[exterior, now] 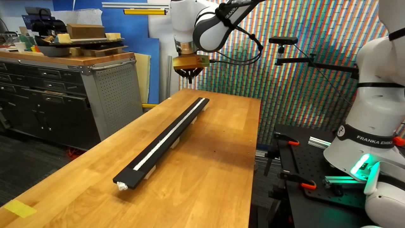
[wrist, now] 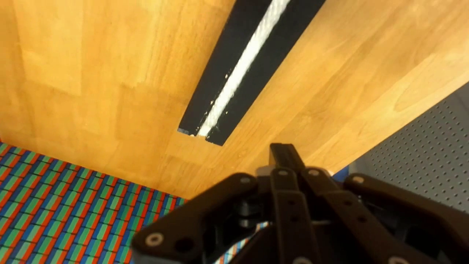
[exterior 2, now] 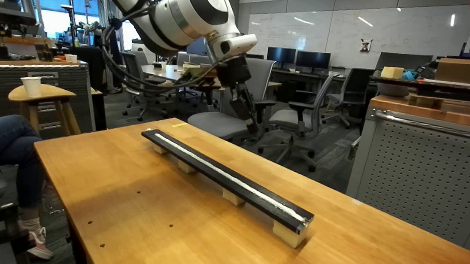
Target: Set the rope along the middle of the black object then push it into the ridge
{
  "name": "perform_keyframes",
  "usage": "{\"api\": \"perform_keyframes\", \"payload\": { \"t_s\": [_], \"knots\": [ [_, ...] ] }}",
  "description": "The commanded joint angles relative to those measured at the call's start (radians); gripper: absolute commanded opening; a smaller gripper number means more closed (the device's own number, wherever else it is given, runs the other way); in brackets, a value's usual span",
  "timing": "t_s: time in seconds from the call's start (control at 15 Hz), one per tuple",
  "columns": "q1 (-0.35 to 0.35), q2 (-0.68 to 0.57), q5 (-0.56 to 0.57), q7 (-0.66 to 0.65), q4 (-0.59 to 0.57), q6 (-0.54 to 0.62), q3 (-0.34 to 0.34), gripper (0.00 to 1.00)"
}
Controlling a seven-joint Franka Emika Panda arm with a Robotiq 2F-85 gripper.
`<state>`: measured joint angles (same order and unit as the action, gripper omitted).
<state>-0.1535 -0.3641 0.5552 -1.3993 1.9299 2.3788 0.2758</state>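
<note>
Rope (wrist: pixel 241 69) centred along black bar (wrist: pixel 262 67), closed gripper (exterior: pixel 190 80) apart

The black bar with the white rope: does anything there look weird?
Yes: in an exterior view, a messy white tuft pokes past one end of the black bar, odd because the rope lies so straight.

Arm (exterior 2: pixel 188 15) bent, its fingers (wrist: pixel 293 220) seemingly pressed together.
</note>
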Motion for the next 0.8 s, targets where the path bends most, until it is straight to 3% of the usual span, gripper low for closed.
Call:
{"api": "perform_keyframes", "payload": {
  "t_s": [0.0, 0.47, 0.53, 0.6, 0.73],
  "knots": [
    [0.039, 0.169, -0.006, 0.176, 0.164, 0.016, -0.077, 0.00],
    [0.064, 0.433, 0.034, 0.432, 0.453, 0.060, -0.164, 0.01],
    [0.071, 0.469, 0.029, 0.461, 0.490, 0.069, -0.174, 0.11],
    [0.081, 0.505, 0.019, 0.492, 0.527, 0.074, -0.184, 0.29],
    [0.106, 0.573, 0.005, 0.540, 0.598, 0.099, -0.199, 0.43]
  ]
}}
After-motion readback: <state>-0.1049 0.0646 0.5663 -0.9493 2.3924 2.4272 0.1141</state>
